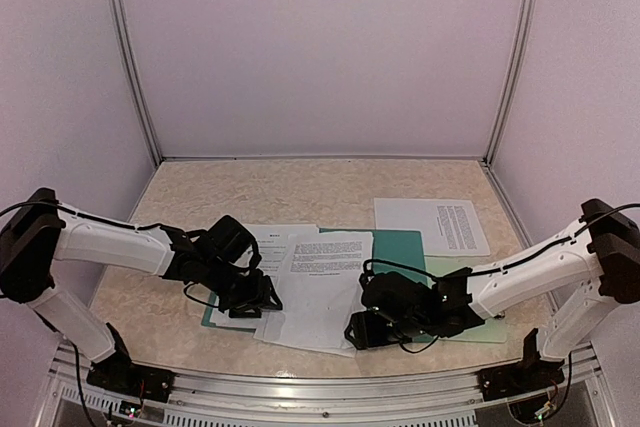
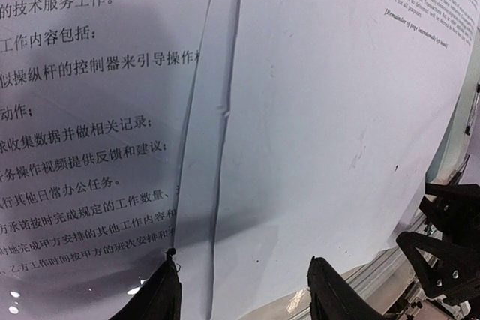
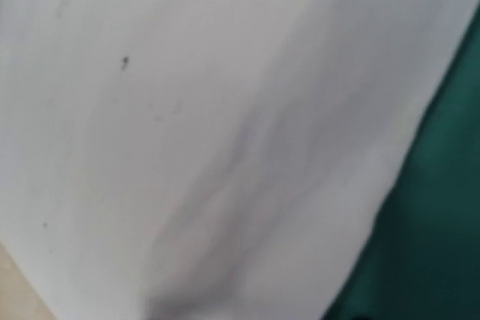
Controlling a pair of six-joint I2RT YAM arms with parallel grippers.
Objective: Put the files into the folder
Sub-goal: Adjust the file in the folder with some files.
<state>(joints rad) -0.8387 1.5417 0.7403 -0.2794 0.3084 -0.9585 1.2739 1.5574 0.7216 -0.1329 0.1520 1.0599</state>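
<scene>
Left to right: my left tool (image 1: 250,302) hangs low over the left part of the files (image 1: 322,277). In the left wrist view its fingers (image 2: 165,294) stand partly apart, with an overlapping sheet's edge running between them and nothing clamped that I can see. The files lie fanned at the middle of the desk (image 1: 300,192), their right part overlapping the folder (image 1: 402,245), which lies flat with its far right corner bare. My right tool (image 1: 362,332) sits at the files' near right corner; its fingers are partly open. A lone sheet (image 1: 432,225) lies apart, far right.
</scene>
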